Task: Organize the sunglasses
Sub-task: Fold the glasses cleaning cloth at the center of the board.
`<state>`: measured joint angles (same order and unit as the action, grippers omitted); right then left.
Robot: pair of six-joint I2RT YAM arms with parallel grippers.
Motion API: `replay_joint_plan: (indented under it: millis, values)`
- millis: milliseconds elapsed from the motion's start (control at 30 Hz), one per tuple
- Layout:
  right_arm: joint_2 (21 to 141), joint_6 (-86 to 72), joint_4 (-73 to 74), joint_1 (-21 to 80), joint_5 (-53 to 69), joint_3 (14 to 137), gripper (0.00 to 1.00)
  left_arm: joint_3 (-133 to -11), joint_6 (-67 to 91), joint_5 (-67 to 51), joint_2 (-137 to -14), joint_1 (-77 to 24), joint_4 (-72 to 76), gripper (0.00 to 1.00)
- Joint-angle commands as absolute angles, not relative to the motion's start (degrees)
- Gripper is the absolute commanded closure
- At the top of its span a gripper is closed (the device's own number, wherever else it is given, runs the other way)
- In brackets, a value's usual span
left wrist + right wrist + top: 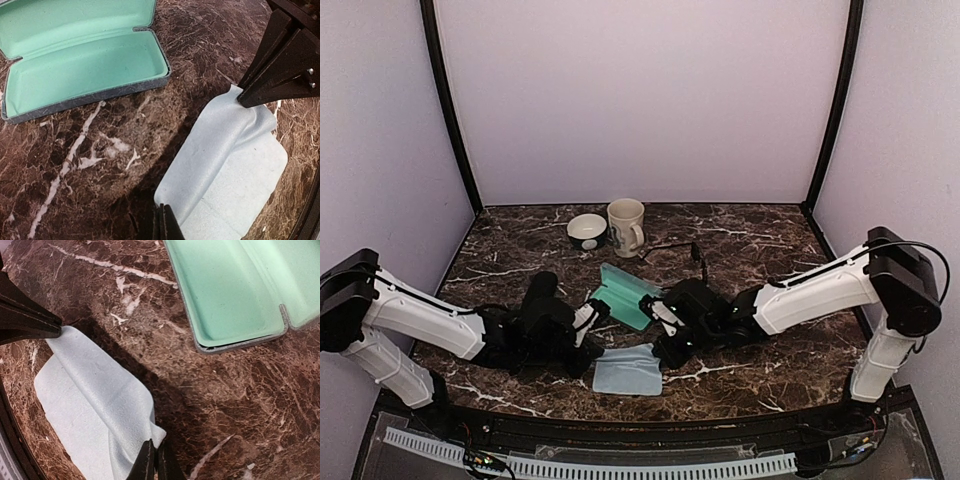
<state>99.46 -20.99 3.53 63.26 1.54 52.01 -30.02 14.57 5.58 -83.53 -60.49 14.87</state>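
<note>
A pale blue cloth (627, 372) lies on the marble table between my two grippers. My left gripper (165, 220) is shut on the cloth's (225, 175) far-left corner. My right gripper (155, 460) pinches the cloth's (95, 405) far-right corner, with only a thin slit between its jaws. Each wrist view shows the other gripper's tip at the far corner of the cloth. Behind the cloth stands an open hard case (623, 292) with mint-green lining, and it is empty (85, 65). A thin black wire-framed pair of sunglasses (688, 252) lies further back.
A cream mug (626, 226) and a small dark bowl (587, 230) stand at the back of the table. The table's front rim (640, 418) runs just below the cloth. Purple walls close in the table on three sides.
</note>
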Motion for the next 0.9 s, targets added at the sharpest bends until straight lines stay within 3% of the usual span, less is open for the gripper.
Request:
replay_joint_plan:
  millis: [0,600,867]
  values:
    - [98.35,-20.24,1.34,64.37,0.45,51.80,0.94,-29.21,14.92,4.82,-82.00,-60.38,16.28,1.00]
    - [100.27,-17.23,9.81,64.16,-7.02,57.55,0.89,-33.18,13.78,5.90,-84.30,-60.55,16.59,1.00]
    - [100.50,-17.36,8.71,64.09,-6.42,57.15,0.91,-33.26,13.42,5.32,-85.03,-60.51,17.22,1.00]
